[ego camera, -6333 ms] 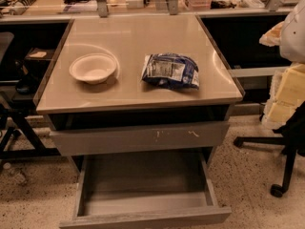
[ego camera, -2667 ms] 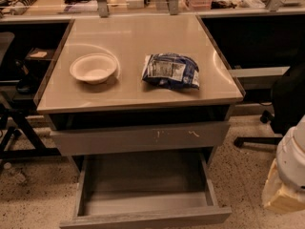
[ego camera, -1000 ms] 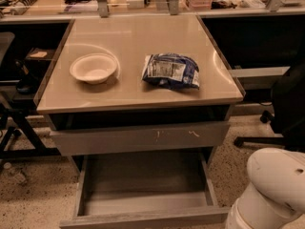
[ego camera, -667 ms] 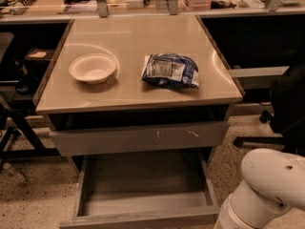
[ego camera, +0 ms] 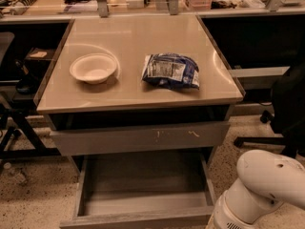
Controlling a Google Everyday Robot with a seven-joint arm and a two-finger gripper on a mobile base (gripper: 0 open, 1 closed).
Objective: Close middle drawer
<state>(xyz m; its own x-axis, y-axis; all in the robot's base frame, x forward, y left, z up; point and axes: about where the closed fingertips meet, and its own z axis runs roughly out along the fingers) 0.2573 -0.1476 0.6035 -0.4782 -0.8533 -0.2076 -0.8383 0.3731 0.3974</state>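
I am looking down at a grey wood-grain cabinet [ego camera: 128, 37] with a glossy top. The middle drawer [ego camera: 143, 182] is standing pulled out toward me at the bottom of the view, its shallow empty tray exposed beneath the taller scratched drawer front [ego camera: 138, 137].

The drawer's front rail is running left to right along the bottom edge. I judge that closing it is calling for a push straight away from me, into the cabinet.

The robot's white arm [ego camera: 269, 187] is filling the lower right corner, just beside the drawer's right front corner. The drawer is therefore lying to the left of the arm. The gripper is out of frame, somewhere past that arm below the bottom edge, and it is clenched, but I cannot tell whether it is touching the rail.

The bottom edge is cutting off the outer face of the drawer front, and the lowest drawer is not showing at all. The arm is hiding the floor beside the cabinet.

A white bowl [ego camera: 93, 68] and a blue snack bag [ego camera: 170, 70] are resting apart on the top. A dark office chair [ego camera: 286, 104] is sitting at the right.
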